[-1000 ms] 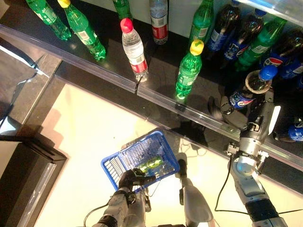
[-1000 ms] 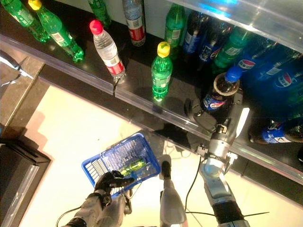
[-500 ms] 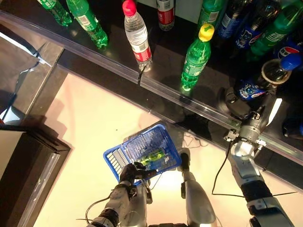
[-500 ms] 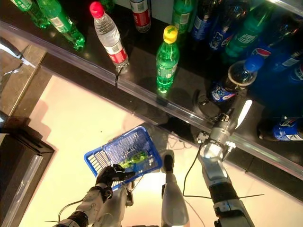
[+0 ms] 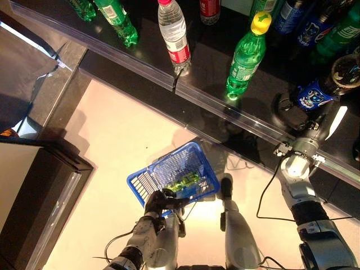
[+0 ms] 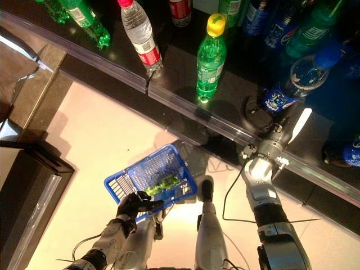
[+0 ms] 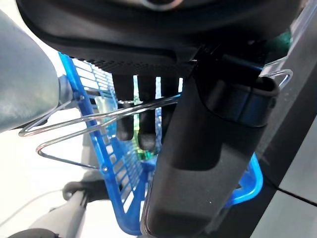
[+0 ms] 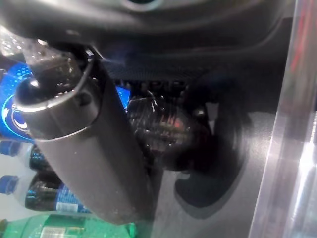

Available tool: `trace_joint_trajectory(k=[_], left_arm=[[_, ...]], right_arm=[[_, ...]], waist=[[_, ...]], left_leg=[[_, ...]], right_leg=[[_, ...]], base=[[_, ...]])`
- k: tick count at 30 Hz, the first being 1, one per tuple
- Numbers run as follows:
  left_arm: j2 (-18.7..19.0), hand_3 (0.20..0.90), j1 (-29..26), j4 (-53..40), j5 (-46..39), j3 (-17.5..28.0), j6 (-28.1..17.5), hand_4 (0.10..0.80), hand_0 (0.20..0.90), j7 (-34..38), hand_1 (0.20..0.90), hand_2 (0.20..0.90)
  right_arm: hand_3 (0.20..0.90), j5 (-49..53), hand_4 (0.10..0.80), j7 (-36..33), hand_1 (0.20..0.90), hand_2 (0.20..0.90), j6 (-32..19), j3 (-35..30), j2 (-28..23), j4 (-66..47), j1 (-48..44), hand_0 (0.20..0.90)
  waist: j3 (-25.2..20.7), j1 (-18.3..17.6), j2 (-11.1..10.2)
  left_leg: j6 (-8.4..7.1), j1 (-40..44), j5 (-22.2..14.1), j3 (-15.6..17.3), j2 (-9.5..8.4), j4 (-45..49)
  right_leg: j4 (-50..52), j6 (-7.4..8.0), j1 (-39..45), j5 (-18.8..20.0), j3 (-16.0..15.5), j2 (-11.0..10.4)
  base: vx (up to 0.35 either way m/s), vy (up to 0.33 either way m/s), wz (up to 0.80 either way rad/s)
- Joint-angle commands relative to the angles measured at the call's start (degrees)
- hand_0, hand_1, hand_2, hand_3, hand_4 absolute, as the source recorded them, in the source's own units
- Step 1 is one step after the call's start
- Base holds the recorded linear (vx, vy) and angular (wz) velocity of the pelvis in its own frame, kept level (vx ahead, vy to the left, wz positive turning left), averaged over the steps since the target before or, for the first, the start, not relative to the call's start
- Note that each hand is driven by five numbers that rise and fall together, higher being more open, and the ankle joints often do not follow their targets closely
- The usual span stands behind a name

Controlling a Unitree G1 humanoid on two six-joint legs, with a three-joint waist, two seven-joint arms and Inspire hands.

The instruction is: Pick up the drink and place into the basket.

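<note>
A dark cola bottle (image 5: 322, 89) with a blue label stands on the black shelf at the right. My right hand (image 5: 288, 109) is open around its lower part, dark fingers on one side and the white-covered thumb on the other. The right wrist view shows the bottle's dark body (image 8: 161, 129) just past the thumb (image 8: 84, 148). Down by the floor my left hand (image 5: 160, 201) is shut on the wire handle (image 7: 99, 116) of a blue basket (image 5: 169, 158). A green bottle (image 5: 183, 181) lies in the basket.
A green bottle with a yellow cap (image 5: 245, 56) and a clear water bottle with a red label (image 5: 174, 36) stand on the shelf left of the cola. A clear rail (image 5: 169, 84) runs along the shelf's front edge. A dark cabinet (image 5: 34, 197) stands at lower left.
The whole picture has shifted up and right as the camera moved. The left hand keeps its hold, and the bottle and the basket stay put.
</note>
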Motion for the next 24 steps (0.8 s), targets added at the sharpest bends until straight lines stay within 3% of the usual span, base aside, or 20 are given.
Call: trace_joint_trajectory(k=[1, 17, 24], left_arm=[[6.6, 0.2, 5.9, -1.5, 0.5, -1.0, -2.9, 0.1, 0.3, 1.4, 0.3, 0.3], [6.8, 0.2, 6.6, -0.9, -0.6, -0.5, -3.9, 0.1, 0.3, 1.2, 0.3, 0.3], [7.6, 0.2, 7.1, -1.5, -4.9, 2.8, -5.9, 0.1, 0.3, 1.7, 0.3, 0.3]], right_arm=[[0.2, -0.6, 0.1, -2.0, 0.3, 0.3, -5.8, -4.3, -5.8, -4.9, -5.3, 0.3], [0.2, -0.1, 0.1, -3.9, 0.3, 0.3, -7.2, -6.7, -8.3, -5.8, -4.7, 0.3], [0.2, -0.5, 0.1, -3.1, 0.3, 0.3, -7.9, -7.8, -9.0, -6.7, -3.5, 0.3]], waist=[[-2.1, 0.9, -1.7], [-3.0, 0.8, -2.0], [-3.8, 0.9, -2.1]], left_leg=[[0.07, -5.4, -0.1, -1.9, -0.95, 7.9], [0.09, -4.3, 0.1, -1.6, -0.89, 6.9], [0.09, -3.3, 0.3, -1.8, -1.01, 5.9]], right_leg=[[9.5, -2.34, -1.6, -6.3, -3.6, -2.5], [9.1, -2.36, -0.9, -6.2, -4.1, -2.5], [8.5, -2.24, 0.0, -6.2, -4.2, -2.5]], base=[[0.0, 0.0, 0.0], [0.0, 0.0, 0.0], [-0.007, 0.01, 0.03]])
